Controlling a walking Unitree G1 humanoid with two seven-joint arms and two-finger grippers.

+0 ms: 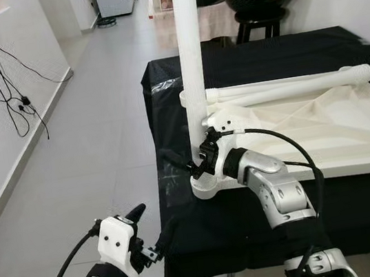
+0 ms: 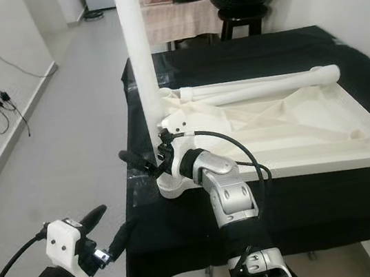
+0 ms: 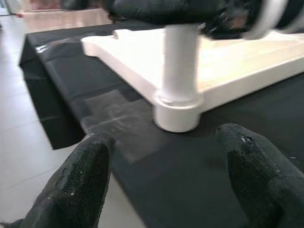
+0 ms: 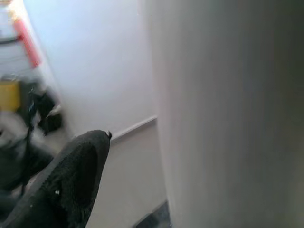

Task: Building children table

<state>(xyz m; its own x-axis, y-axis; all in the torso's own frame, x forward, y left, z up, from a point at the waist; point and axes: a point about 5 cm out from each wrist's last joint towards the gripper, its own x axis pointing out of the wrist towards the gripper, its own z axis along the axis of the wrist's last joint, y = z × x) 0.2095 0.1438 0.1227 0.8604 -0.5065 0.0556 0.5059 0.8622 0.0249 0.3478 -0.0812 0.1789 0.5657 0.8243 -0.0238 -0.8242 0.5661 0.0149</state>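
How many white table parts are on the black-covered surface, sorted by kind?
Upside-down tabletop: 1
Upright leg in corner socket, right gripper at its base: 1
Loose legs lying on tabletop: 2
Total: 4

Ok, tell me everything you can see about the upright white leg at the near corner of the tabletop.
The leg is a plain white tube, plastic by the look of it, standing upright in a round socket at the near left corner of the upside-down tabletop. Its top runs past the frame. The right end effector is at its lower part, one finger beside it. The left end effector is open, apart from it.
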